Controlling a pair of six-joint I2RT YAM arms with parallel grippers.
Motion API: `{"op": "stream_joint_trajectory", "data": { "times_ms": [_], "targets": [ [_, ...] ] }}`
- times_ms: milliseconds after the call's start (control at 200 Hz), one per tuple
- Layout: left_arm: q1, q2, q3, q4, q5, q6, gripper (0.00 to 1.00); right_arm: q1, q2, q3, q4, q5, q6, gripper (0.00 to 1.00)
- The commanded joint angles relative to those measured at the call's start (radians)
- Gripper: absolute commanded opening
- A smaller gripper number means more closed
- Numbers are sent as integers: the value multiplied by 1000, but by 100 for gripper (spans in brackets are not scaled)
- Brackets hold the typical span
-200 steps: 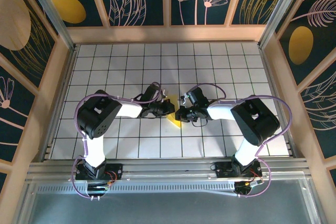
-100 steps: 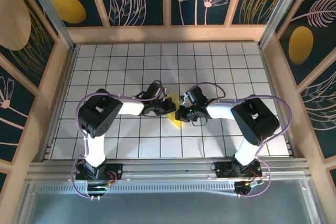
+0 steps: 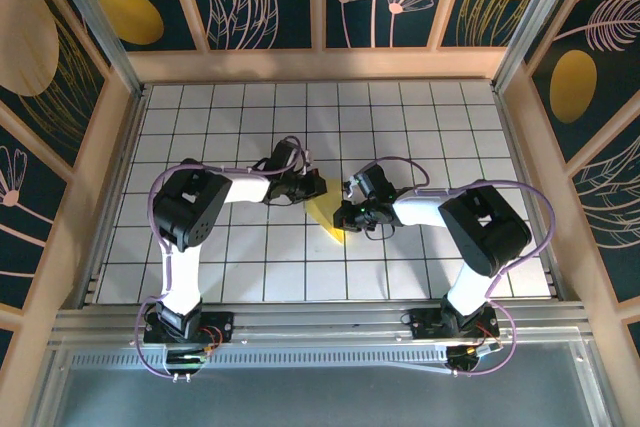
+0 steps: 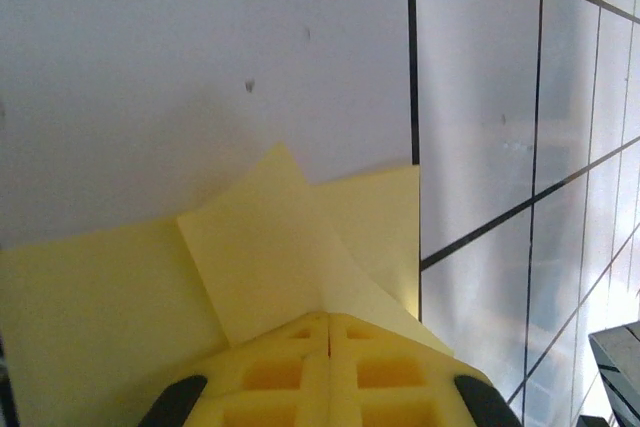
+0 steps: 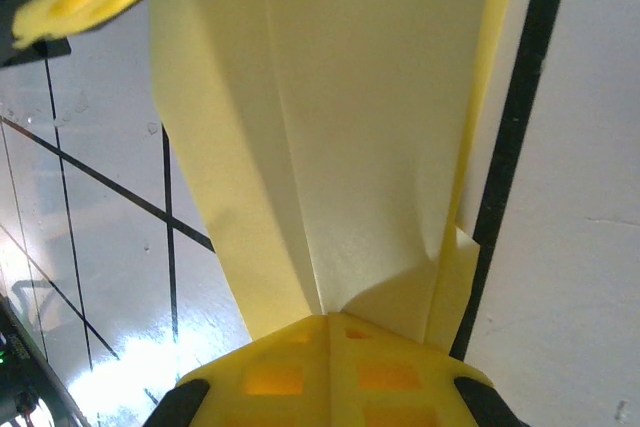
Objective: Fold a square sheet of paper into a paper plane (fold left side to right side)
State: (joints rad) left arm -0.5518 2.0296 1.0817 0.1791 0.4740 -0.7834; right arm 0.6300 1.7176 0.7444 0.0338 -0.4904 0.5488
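Square sheet of paper (image 3: 326,215), partly folded, lies mid-table (image 3: 200,117) between the arms. The left gripper (image 4: 328,319) is sliding, shut, over one flap and the right gripper (image 5: 328,319) is shut on the opposite end. Judged best: anchor with the right, carry the left flap across squarely, and match the edges before creasing.

No writing, label, number or sign is legible on the yellow paper (image 4: 290,257) or tiled table (image 3: 420,127).

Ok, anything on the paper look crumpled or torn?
Only a small kink at the edge of the paper beside the shut right end effector; no tear shows. The left end effector slides, shut, over the other end.
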Motion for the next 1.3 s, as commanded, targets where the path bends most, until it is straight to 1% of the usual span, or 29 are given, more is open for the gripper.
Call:
{"op": "stream_joint_trajectory", "data": {
  "times_ms": [0, 420, 696, 806, 911, 1046, 1176, 1296],
  "targets": [
    [63, 55, 43, -41, -142, 84, 0, 10, 69, -54, -188, 58, -16, 0],
    [146, 109, 105, -2, -139, 139, 0, 11, 62, -54, -170, 40, -6, 0],
    [179, 70, 139, -36, -145, 196, 0, 9, 60, -39, -167, 35, -7, 0],
    [179, 13, 88, -13, -124, 191, 0, 9, 57, -36, -166, 38, -5, 0],
    [159, -73, -1, 28, -80, 175, 0, 8, 53, -36, -166, 42, -3, 0],
    [90, -148, -77, 69, 0, 126, 0, 8, 53, -37, -166, 46, -6, 0],
    [10, -140, -91, 101, 37, 79, 0, 7, 55, -37, -165, 47, -7, 0],
    [-28, -97, -88, 141, 52, 39, 0, 7, 53, -37, -164, 47, -9, 0]
  ]
}}
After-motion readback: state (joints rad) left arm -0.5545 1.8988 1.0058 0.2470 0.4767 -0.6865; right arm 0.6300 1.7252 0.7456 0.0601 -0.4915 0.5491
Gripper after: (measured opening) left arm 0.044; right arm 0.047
